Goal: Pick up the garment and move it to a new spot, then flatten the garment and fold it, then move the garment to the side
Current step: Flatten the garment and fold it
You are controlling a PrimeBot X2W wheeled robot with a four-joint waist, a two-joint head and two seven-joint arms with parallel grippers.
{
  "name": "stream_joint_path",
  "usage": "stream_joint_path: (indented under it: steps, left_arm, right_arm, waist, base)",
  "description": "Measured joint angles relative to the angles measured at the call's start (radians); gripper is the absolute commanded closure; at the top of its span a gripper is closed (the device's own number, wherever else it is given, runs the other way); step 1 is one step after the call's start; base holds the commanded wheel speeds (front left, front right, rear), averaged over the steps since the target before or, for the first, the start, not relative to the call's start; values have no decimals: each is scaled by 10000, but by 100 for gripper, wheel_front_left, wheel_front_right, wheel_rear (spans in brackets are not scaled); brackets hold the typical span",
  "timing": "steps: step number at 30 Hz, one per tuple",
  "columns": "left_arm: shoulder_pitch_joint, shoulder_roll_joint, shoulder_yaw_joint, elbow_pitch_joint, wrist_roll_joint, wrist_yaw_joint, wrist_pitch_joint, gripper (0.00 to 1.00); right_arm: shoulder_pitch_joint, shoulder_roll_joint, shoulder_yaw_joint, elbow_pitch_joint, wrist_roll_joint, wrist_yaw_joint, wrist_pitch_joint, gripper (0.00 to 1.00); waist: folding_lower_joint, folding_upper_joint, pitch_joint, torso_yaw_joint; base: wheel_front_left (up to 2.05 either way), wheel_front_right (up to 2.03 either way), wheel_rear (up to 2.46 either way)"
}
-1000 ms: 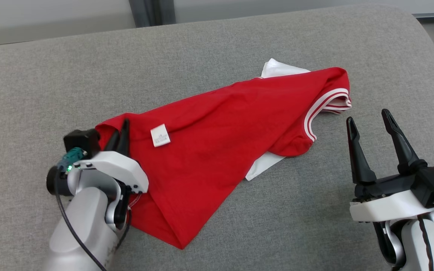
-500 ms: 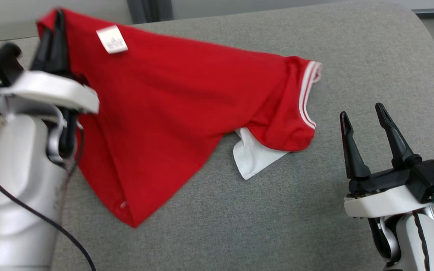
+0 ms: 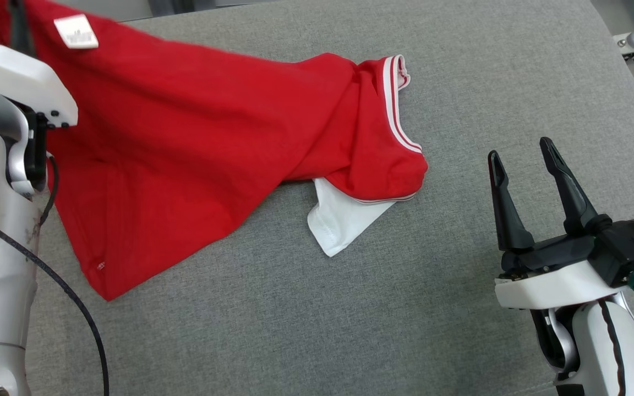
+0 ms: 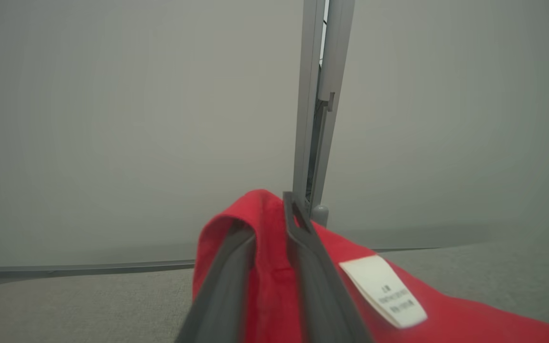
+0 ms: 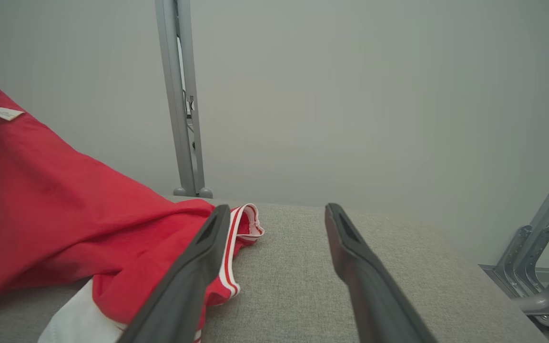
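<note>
Left gripper [image 4: 267, 214], tips cut off in head view, is raised, letting go of the red garment [image 3: 212, 126]. Right gripper [image 3: 520, 150] hovers, jaws wide.

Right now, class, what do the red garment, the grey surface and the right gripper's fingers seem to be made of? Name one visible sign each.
The garment: soft matte knit, probably cotton; it drapes and creases. The grey surface: woven upholstery fabric, by its flecked weave. The right gripper fingers: dark matte plastic or rubber, smooth and rigid-looking.
</note>
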Motion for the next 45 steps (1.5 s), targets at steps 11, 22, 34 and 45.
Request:
stream_joint_path:
  steps: [11,22,34,45]
  left_arm:
    - [-163,-84,33,934,12,125,-1542,0]
    - [1624,-420,359,-1733,-117,-222,-2224,0]
    - [6177,-1793,1095,-5145,40,-305,-2242,0]
    - [7169,-2399,1310,-5616,416,-673,-2242,0]
  right_arm:
    - [-37,13,-115,75,-61,0,0,0]
    - [273,10,-257,178,-272,0,0,0]
    - [867,-75,-257,349,-362,0,0,0]
    - [921,-207,-44,430,-359,0,-2,0]
  waist:
    - [0,0,-123,256]
    - [0,0,-1043,926]
    - [0,0,-1999,1635]
    - [0,0,-2000,1737]
  base:
    - [0,0,0]
    - [0,0,0]
    - [0,0,0]
    - [0,0,0]
